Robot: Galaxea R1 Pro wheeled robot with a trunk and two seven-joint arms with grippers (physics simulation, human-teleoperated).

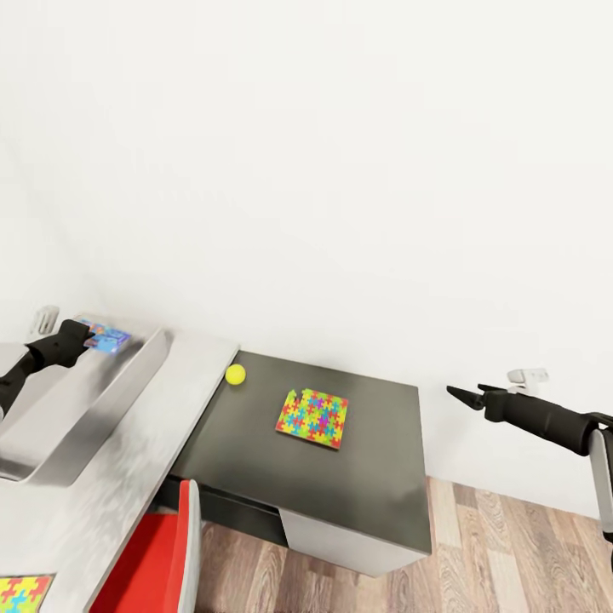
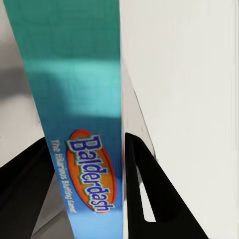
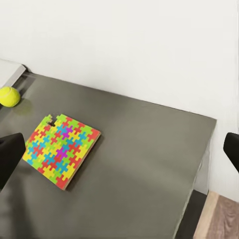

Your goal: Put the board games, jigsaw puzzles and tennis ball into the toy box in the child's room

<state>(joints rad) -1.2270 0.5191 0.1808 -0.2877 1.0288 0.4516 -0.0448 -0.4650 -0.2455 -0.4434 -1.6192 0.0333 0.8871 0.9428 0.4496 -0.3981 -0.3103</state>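
toys lie spread over the table (image 1: 366,477): one jigsaw puzzle (image 1: 312,418) rests flat near the middle of the lower dark grey section, and the tennis ball (image 1: 236,374) sits near it, close to the white wall (image 1: 340,170) and just beside the step up to the pale grey top. a second puzzle (image 1: 21,590) lies on the pale top at the near edge. the toy box (image 1: 102,387) stands on that pale top, its sloping side facing the dark section. the left gripper (image 1: 85,338) clamps a blue board game (image 1: 105,338) over the box's far end; the left wrist view shows the game's edge lettered "balderdash" between the black fingers (image 2: 149,189). the right gripper (image 1: 464,395) hovers off the table's right end with its jaws spread wide, holding nothing. a red chair (image 1: 140,558) is tucked against the desk, over wood plank floor (image 1: 511,553)
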